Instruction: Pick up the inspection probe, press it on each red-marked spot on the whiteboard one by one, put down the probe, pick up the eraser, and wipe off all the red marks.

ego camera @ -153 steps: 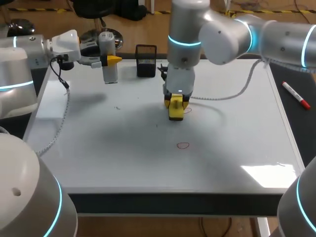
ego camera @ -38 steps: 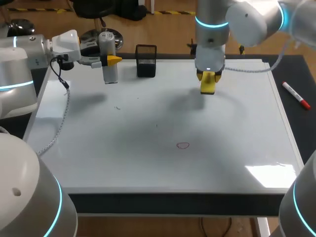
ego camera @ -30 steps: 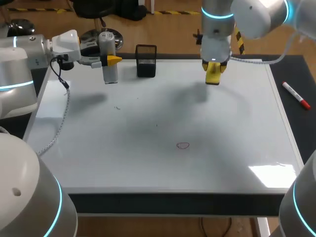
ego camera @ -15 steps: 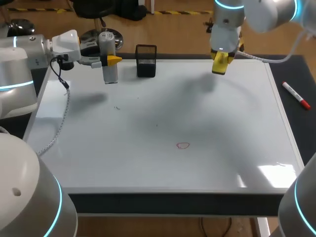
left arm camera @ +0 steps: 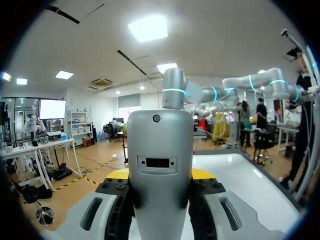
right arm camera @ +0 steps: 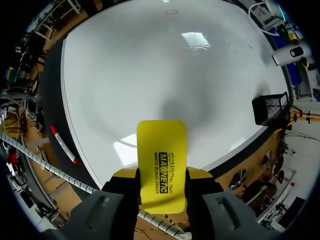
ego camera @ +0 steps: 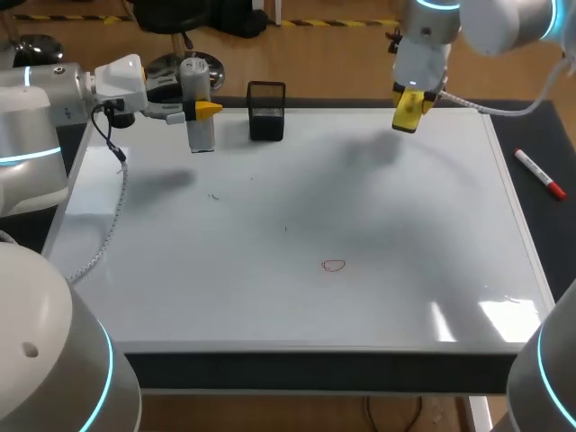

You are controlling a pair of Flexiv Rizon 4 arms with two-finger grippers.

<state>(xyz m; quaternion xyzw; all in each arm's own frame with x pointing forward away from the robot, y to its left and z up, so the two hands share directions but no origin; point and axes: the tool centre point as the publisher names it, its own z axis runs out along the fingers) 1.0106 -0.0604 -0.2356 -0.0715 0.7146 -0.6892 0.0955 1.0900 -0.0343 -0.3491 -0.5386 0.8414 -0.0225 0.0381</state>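
Right hand (ego camera: 409,106) is closed on the yellow eraser (ego camera: 407,117), one finger flat on each side, open only as wide as the eraser's body. In the right wrist view the eraser (right arm camera: 161,162) sticks out ahead from between the yellow tips, printed face toward the camera. The hand hangs up in the air over the far edge of the whiteboard (ego camera: 297,225), right of middle. The eraser is well clear of the surface, with its shadow on the board below.

Left hand (ego camera: 202,110) is closed on the probe (ego camera: 199,133), a silver cylinder held upright at the far left of the whiteboard. In the left wrist view the probe (left arm camera: 160,170) fills the gap between the fingers, with yellow tips showing on both sides of it. The probe's lower end is held up off the board.

One red mark (ego camera: 334,265), a small loop, sits on the whiteboard near the middle, toward the near side and well apart from both hands. The right wrist view shows it far ahead of the eraser (right arm camera: 171,11), across the whiteboard (right arm camera: 150,65).

A black mesh holder (ego camera: 266,111) stands at the far edge, between the probe and the eraser, nearer the probe. A red marker (ego camera: 540,174) lies on the dark desk (ego camera: 551,243) just off the board's right edge.
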